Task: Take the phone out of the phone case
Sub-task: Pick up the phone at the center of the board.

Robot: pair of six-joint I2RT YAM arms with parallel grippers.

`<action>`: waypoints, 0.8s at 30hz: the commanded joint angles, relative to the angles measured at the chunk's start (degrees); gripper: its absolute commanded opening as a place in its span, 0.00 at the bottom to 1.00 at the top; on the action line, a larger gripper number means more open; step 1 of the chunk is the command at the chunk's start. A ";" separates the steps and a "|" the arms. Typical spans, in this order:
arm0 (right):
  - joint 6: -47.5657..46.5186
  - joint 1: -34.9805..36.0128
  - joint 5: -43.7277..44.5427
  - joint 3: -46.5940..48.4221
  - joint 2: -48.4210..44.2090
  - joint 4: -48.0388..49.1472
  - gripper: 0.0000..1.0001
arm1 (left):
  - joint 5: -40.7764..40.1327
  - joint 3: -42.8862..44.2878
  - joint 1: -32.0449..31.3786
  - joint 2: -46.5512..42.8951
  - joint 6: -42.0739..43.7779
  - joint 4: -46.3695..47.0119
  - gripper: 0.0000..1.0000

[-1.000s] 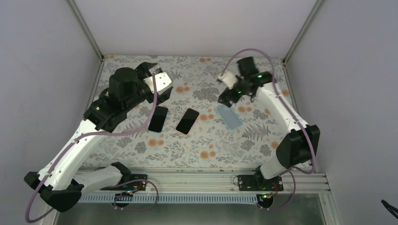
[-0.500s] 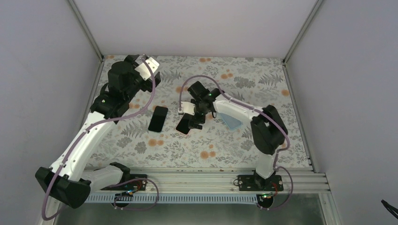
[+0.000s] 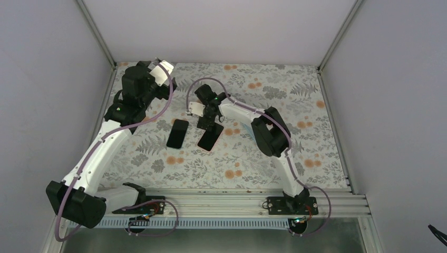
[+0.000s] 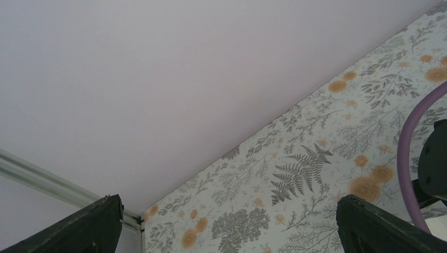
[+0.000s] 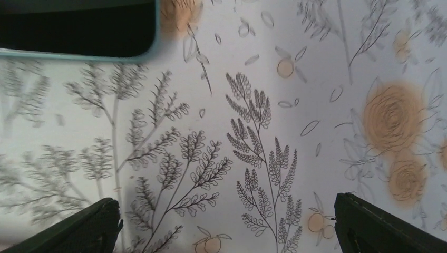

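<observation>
Floral tabletop [image 3: 158,163] is carrying two dark phones in the top view; the right tool [image 3: 206,124] is hanging over the far end of the right-hand phone [image 3: 210,137]; the second phone [image 3: 177,133] is lying just left of that phone; the left tool [image 3: 164,78] is hovering well beyond it, far-left. In the left wrist view, the left tool's fingers [image 4: 68,226] are standing wide apart, released, gripping nothing. In the right wrist view, the fingers [image 5: 390,221] are likewise spread, empty; a black screen [image 5: 79,26] in a teal-rimmed phone case [image 5: 79,52] is lying ahead of them, untouched.
</observation>
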 commanded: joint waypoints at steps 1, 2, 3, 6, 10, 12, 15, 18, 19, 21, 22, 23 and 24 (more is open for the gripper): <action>2.05 -1.19 6.38 1.38 2.07 1.86 1.00 | 1.17 -1.38 1.04 -1.74 -1.22 1.66 1.00; 2.01 -1.44 7.28 0.52 1.88 2.65 1.00 | 1.37 -1.61 1.07 -1.86 -1.21 1.66 1.00; 1.79 -1.78 7.69 -0.30 1.68 2.85 1.00 | 1.58 -1.93 1.17 -1.96 -1.21 1.66 1.00; 1.23 -2.98 8.33 -3.46 0.58 2.37 1.00 | 2.71 -2.23 1.26 -2.47 -1.38 1.46 1.00; -0.66 -4.64 7.06 -10.79 -4.44 1.66 1.00 | 3.50 -1.75 1.41 -2.80 -1.47 0.61 1.00; -1.31 -5.42 6.22 -14.12 -6.70 0.40 1.00 | 4.24 -1.50 1.43 -2.88 -1.44 -0.24 1.00; -1.71 -6.69 4.37 -18.88 -9.84 -1.30 1.00 | 5.08 -1.64 1.49 -2.99 -1.60 -1.00 1.00; -0.68 -7.94 5.09 -23.57 -13.51 1.72 1.00 | 5.69 -2.00 1.54 -3.12 -1.73 -0.99 1.00; -0.28 -8.48 4.81 -24.51 -14.95 2.86 1.00 | 5.84 -2.10 1.55 -3.13 -1.73 -0.95 1.00; 1.19 -9.80 3.70 -25.32 -17.90 4.23 1.00 | 6.02 -2.11 1.55 -2.91 -1.82 -1.04 1.00; 1.65 -10.30 2.40 -25.46 -19.36 3.97 1.00 | 5.98 -2.11 1.57 -2.88 -1.83 -1.13 1.00; 1.99 -10.47 1.21 -25.64 -21.00 3.34 1.00 | 5.99 -2.08 1.60 -2.85 -1.76 -1.27 1.00; 2.01 -10.50 0.03 -25.72 -22.73 2.26 1.00 | 6.05 -2.12 1.55 -2.91 -1.61 -1.47 1.00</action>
